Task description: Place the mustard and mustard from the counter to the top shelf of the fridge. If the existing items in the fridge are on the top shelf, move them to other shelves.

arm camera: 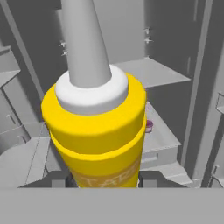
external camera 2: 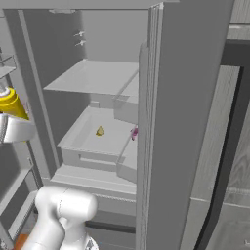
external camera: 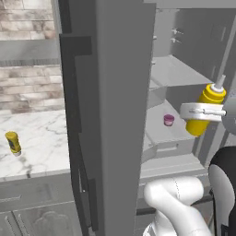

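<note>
Open fridge (external camera: 110,115), pink cup (external camera: 168,120) and yellow wedge (external camera 2: 99,131) on middle shelf (external camera 2: 93,136); pincer (external camera: 203,112) gripping tall mustard bottle (external camera: 206,110)

I am operating in a rendered domestic kitchen. I am seeing a tall dark grey fridge (external camera: 115,92) standing open, its door edge rising through the left base view and its pale grey interior showing shelves (external camera 2: 93,78) and a drawer front (external camera 2: 93,158) in the right base view. Beside it, a white marble counter (external camera: 41,147) with grey veins is topping pale grey panelled cabinets (external camera: 37,212). A brick-pattern backsplash (external camera: 27,87) is running along the wall behind that counter. Food items are confirming the setting: a small yellow mustard bottle (external camera: 13,143) is standing on the counter, and a pink cup (external camera: 168,120) is sitting on a fridge shelf.
</note>
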